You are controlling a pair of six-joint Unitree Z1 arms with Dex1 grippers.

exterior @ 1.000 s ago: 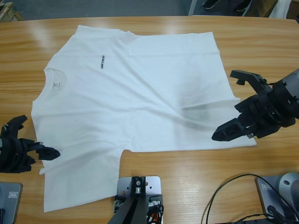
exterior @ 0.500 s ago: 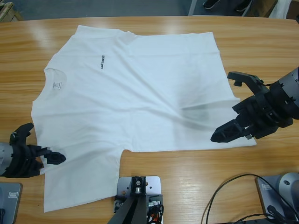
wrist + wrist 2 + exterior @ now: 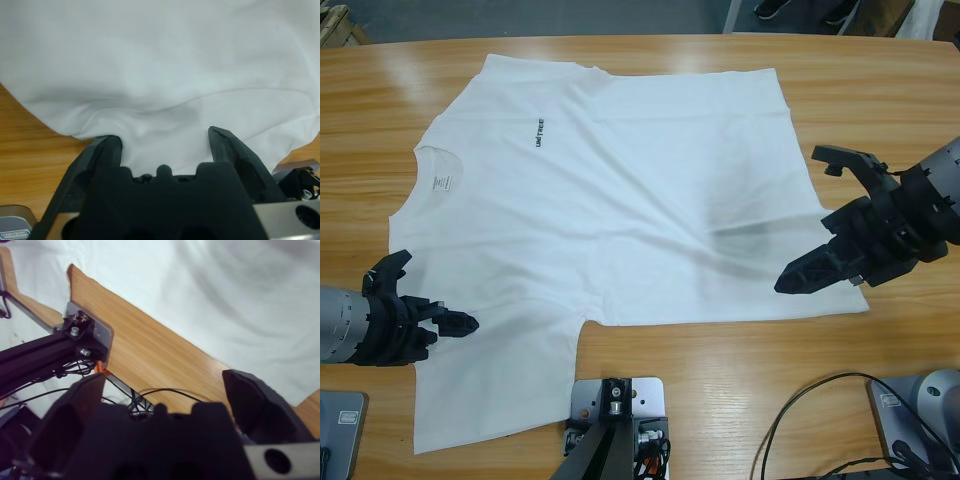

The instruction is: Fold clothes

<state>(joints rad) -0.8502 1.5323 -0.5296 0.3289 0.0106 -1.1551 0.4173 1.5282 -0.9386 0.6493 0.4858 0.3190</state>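
The fingers of the left gripper [image 3: 432, 308] are held apart, with the near sleeve edge of the white T-shirt [image 3: 610, 200] seen between them. The jaws of the right gripper [image 3: 825, 220] are spread wide over the shirt's right hem. The shirt is laid flat on the wooden table [image 3: 720, 370], neck to the left.

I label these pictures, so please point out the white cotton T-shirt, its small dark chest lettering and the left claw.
White cotton T-shirt [image 3: 620, 200]: high view, middle of chest.
Small dark chest lettering [image 3: 538, 131]: high view, centre of print.
Left claw [image 3: 432, 312]: high view, between fingertips.
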